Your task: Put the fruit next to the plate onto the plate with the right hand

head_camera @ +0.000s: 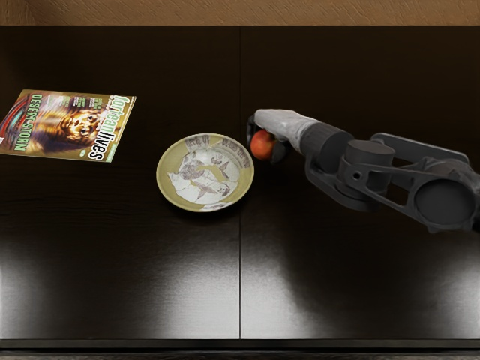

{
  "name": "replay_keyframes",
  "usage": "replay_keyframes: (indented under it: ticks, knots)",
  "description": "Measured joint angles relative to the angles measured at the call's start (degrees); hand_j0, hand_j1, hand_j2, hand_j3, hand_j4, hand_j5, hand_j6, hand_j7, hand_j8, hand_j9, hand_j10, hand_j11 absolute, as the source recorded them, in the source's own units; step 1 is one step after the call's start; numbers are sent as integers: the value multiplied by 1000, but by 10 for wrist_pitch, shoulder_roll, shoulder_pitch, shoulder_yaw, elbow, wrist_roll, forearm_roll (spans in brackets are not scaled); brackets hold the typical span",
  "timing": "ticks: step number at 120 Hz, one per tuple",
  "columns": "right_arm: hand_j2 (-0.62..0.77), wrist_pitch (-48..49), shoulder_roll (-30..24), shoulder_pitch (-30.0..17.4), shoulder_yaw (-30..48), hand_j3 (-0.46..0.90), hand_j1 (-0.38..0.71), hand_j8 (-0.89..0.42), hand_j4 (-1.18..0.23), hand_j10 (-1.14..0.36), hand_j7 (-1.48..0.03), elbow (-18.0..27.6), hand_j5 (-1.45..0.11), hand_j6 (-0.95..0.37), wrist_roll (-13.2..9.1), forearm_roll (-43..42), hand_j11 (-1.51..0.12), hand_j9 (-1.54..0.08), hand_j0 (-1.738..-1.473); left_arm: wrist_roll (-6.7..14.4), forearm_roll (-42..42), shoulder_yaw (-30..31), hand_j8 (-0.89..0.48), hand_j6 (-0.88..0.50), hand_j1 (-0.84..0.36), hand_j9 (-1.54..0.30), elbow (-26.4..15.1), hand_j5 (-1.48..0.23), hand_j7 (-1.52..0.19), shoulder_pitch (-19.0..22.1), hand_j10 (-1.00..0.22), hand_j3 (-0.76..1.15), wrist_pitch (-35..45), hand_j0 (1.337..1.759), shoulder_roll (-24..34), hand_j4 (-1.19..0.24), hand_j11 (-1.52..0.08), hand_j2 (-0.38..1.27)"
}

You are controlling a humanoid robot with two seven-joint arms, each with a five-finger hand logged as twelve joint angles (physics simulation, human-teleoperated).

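Note:
A small red-orange fruit (261, 144) sits just right of the plate (174, 178), a yellow-rimmed dish with a painted centre. My right hand (264, 139) reaches in from the right edge and its dark fingers curl around the fruit, which shows between them. Fruit and hand are beside the plate's right rim, not over it. I cannot tell whether the fruit is off the table. No left arm shows.
A magazine (66, 124) lies flat at the far left of the dark table (240, 277). The right forearm and elbow (390, 176) stretch across the right half. A tan wall edge runs along the top.

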Motion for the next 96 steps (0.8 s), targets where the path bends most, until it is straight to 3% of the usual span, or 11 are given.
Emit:
replay_keyframes:
  ticks: [8, 32, 62, 96]
  knots:
    - [186, 0, 14, 3, 2, 1, 308, -279, -467, -666, -1094, -1, -1151, -250, 0, 1, -1135, -1140, -1643, 0, 0, 0, 0, 0, 349, 0, 0, 0, 0, 0, 0, 0, 0, 1658, 0, 0, 0, 0]
    - [151, -7, 45, 5, 4, 0, 301, -280, -477, -665, -1094, -14, -1144, -256, 0, -2, -1152, -1139, -1643, 0, 0, 0, 0, 0, 349, 0, 0, 0, 0, 0, 0, 0, 0, 1658, 0, 0, 0, 0]
    - [144, -11, 101, 5, -2, 0, 288, -294, -498, -675, -1090, -67, -1128, -269, 0, -5, -1154, -1138, -1641, 0, 0, 0, 0, 0, 349, 0, 0, 0, 0, 0, 0, 0, 0, 1658, 0, 0, 0, 0]
    - [136, -11, 122, 5, -4, 0, 283, -300, -505, -679, -1081, -81, -1116, -276, 0, -5, -1145, -1129, -1642, 0, 0, 0, 0, 0, 349, 0, 0, 0, 0, 0, 0, 0, 0, 1658, 0, 0, 0, 0]
